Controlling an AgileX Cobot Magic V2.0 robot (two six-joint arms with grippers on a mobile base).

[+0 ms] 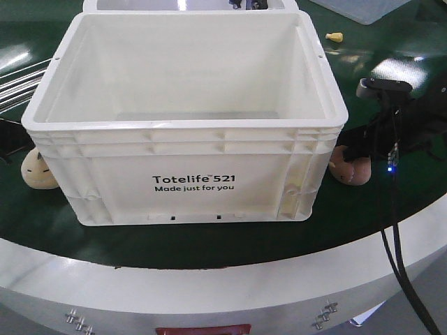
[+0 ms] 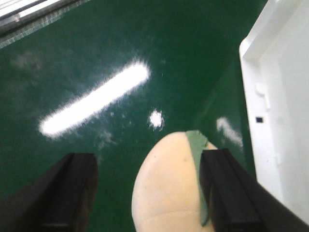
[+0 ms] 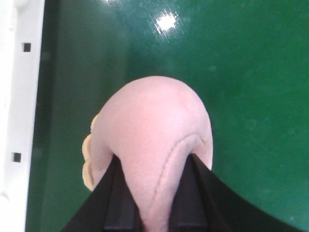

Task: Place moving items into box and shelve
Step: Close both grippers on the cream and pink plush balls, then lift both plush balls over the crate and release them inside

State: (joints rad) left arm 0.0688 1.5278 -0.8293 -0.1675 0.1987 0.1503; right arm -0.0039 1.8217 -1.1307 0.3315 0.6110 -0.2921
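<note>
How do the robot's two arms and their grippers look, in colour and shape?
The left gripper and the right gripper are black with flat, blocky fingers; the right one's show lengthwise grooves. The right arm is black, carries a dark bar-shaped module, shows a small blue light and trails black cables.

box (image 1: 188, 146) top open, room to drop in from above; its tall walls block any sideways entry; cream ball (image 2: 164, 193) just beside left wall, gap there narrow; pink ball (image 3: 154, 135) near right wall, table (image 3: 251, 72) free on its outer side; cable (image 1: 392, 202) hangs front right
</note>
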